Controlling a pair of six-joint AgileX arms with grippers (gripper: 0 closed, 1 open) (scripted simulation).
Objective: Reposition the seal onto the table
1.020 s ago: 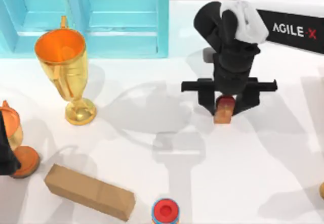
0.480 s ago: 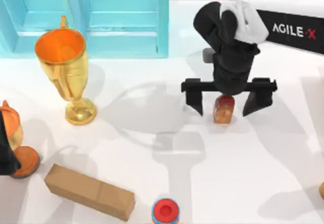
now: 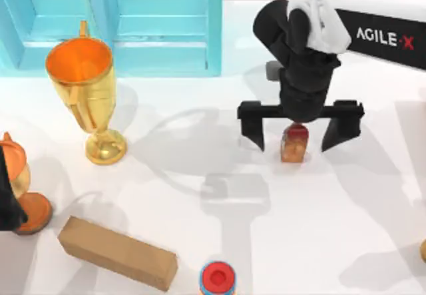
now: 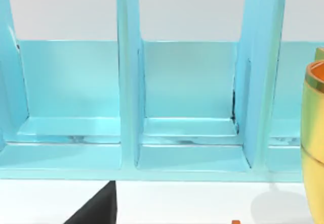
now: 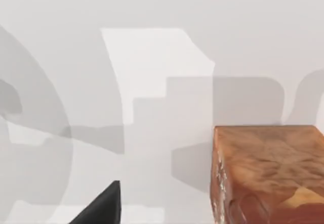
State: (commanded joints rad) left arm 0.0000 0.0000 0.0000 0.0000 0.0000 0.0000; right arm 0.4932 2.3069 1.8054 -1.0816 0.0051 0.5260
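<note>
Dark red on its rounded top and tan-orange in its body, the small upright seal [image 3: 294, 143] stands on the broad white desk [image 3: 346, 228], right under the middle of the right hand [image 3: 301, 134]. That black two-finger hand is spread wide, one finger well off to each side of the seal, neither touching it. By the look of it the seal is already set down and released, so the step in hand is the retreat. Done well, that means lifting the hand straight up, with the fingers kept apart until they are above the red top, and no sideways drift, since a brush from either finger could tip so narrow a block. The right wrist view shows the tan-orange body [image 5: 268, 176] close below the hand and sitting flat on the white surface.

Nothing stands close to the hand. The light blue cabinet [image 3: 113, 25] is behind and away toward the other arm. The tall gold cup with an orange inside [image 3: 86, 95] stands well off on that same side, and the long brown cardboard block [image 3: 118, 252] and the red-and-blue round cap [image 3: 218, 278] lie nearer the front edge, all clear of an upward path. The left arm [image 3: 8, 202] stays parked at the desk's left edge beside an orange cup-like piece [image 3: 20, 188]; I cannot tell how its hand is set.
</note>
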